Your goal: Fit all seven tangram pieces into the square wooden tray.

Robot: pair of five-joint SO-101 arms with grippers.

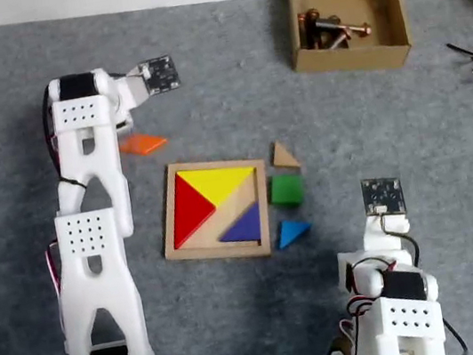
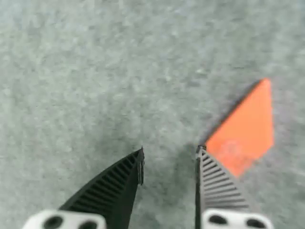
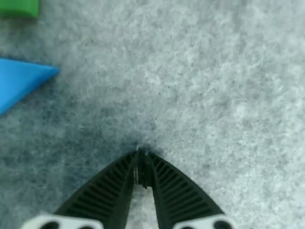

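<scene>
The left gripper (image 2: 170,150) stands parted, one tip beside the orange piece (image 2: 244,129)

**Layout of pieces on the table (image 1: 268,317).** The parallelogram piece (image 2: 243,129) lies just outside one finger of the left gripper (image 2: 170,155), beside its tip. The tray (image 1: 219,250) sits between the left gripper and the right gripper (image 3: 141,160). In it lie a large triangle (image 1: 218,183), a second large triangle (image 1: 193,213) against it, and a medium triangle (image 1: 246,225). Along the tray side facing the right gripper runs a row: small triangle (image 1: 285,157) farthest from that gripper, square piece (image 1: 285,189) midway, loose triangle (image 1: 292,233) nearest. The cardboard box (image 1: 348,59) stands well beyond.
</scene>
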